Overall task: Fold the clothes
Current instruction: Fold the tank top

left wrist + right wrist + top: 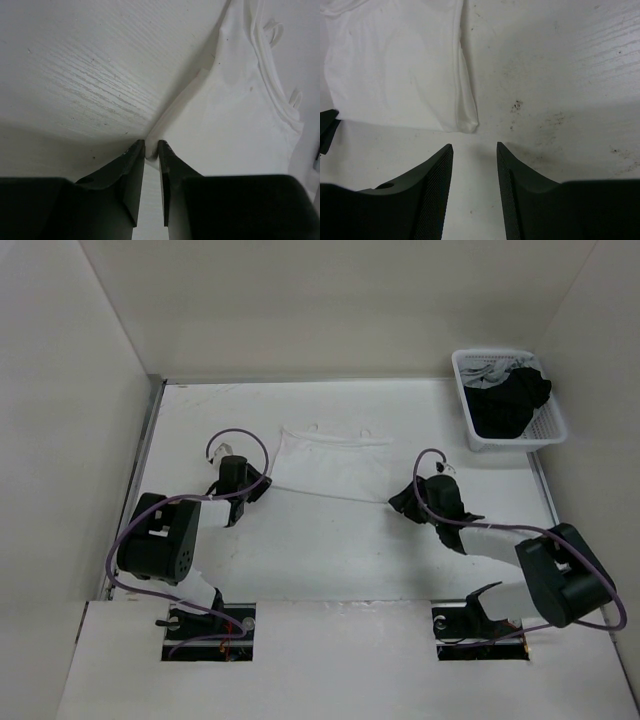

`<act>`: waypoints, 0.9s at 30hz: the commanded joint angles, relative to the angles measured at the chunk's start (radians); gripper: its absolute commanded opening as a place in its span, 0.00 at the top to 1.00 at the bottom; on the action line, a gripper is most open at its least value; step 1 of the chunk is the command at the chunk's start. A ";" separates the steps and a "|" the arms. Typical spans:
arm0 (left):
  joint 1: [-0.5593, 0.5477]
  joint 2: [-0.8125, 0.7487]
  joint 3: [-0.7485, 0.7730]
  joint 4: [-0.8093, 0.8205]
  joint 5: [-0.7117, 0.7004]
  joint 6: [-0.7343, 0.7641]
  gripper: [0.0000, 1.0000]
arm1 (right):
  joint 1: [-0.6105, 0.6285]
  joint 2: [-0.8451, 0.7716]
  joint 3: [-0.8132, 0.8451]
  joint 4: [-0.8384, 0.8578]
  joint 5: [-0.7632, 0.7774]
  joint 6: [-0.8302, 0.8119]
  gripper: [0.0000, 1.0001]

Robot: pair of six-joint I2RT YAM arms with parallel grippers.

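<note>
The clothes [332,462], a thin white camisole, lie flat on the table's middle with the two strap loops [313,427] at the far edge. My left gripper [262,483] is at the near left corner of the hem. In the left wrist view its jaws [150,144] are closing on that corner of the camisole [235,115]. My right gripper [398,502] is at the near right corner. Its jaws [475,146] stand open with nothing between them, and the camisole's corner [467,121] lies on the table just beyond the fingertips.
A white lattice basket [466,405] holding black garments [512,400] stands at the back right. White walls enclose the table on the left, back and right. Purple cables loop over both arms.
</note>
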 commanded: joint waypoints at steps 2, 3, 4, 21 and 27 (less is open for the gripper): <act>-0.003 0.016 0.005 -0.001 0.003 -0.007 0.88 | 0.009 0.070 0.080 0.003 -0.027 -0.005 0.57; -0.003 0.016 0.003 -0.001 0.003 -0.007 0.89 | 0.009 0.077 0.086 0.005 -0.030 0.000 0.57; -0.003 0.015 0.003 -0.001 0.003 -0.007 0.90 | 0.009 0.081 0.087 0.008 -0.027 0.001 0.57; -0.002 0.004 -0.032 0.013 0.004 -0.019 0.95 | -0.006 0.186 0.095 0.075 -0.063 0.058 0.71; -0.011 -0.019 -0.036 0.017 0.004 -0.019 0.96 | -0.006 0.197 0.098 0.095 0.014 0.075 0.85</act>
